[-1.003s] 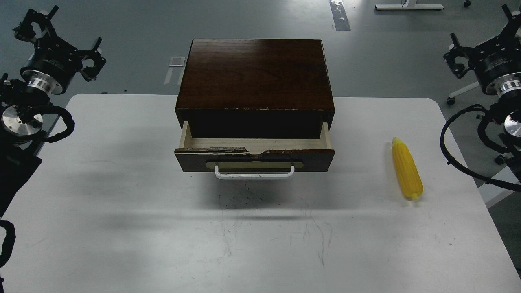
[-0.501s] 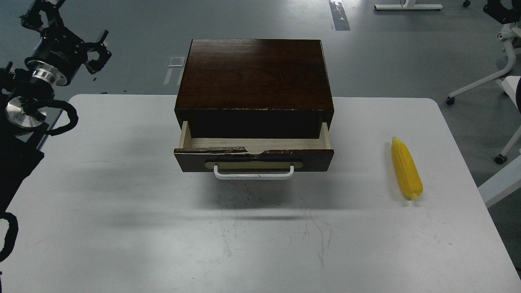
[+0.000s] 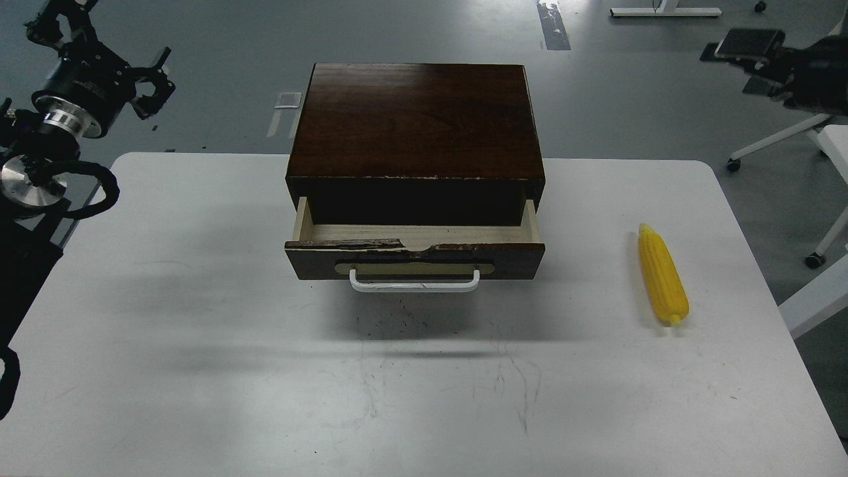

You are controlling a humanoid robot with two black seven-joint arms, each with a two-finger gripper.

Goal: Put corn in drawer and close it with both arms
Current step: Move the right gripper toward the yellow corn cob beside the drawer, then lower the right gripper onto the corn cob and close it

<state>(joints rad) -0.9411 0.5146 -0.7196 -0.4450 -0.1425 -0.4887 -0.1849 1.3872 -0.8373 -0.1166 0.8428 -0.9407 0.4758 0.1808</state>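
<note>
The yellow corn (image 3: 662, 278) lies on the white table (image 3: 199, 331) at the right, pointed end away from me, well right of the cabinet. The dark brown drawer (image 3: 414, 258) with its white bar handle (image 3: 415, 283) stands pulled partly out of the cabinet (image 3: 414, 119); the strip of pale wood inside that shows is empty. My left gripper (image 3: 106, 46) hangs open and empty off the table's far left corner. My right arm (image 3: 805, 66) is a dark blur at the far right above the floor; its fingers cannot be made out.
A white chair base (image 3: 778, 139) with castors stands on the floor beyond the table's right edge. Another white surface (image 3: 818, 298) sits close to the table's right side. The cabinet stands at the table's far middle.
My right arm swung up from the right edge, nearly left the view, and is now a blur at the upper right. My left arm rose a little. Corn and drawer have not moved.
</note>
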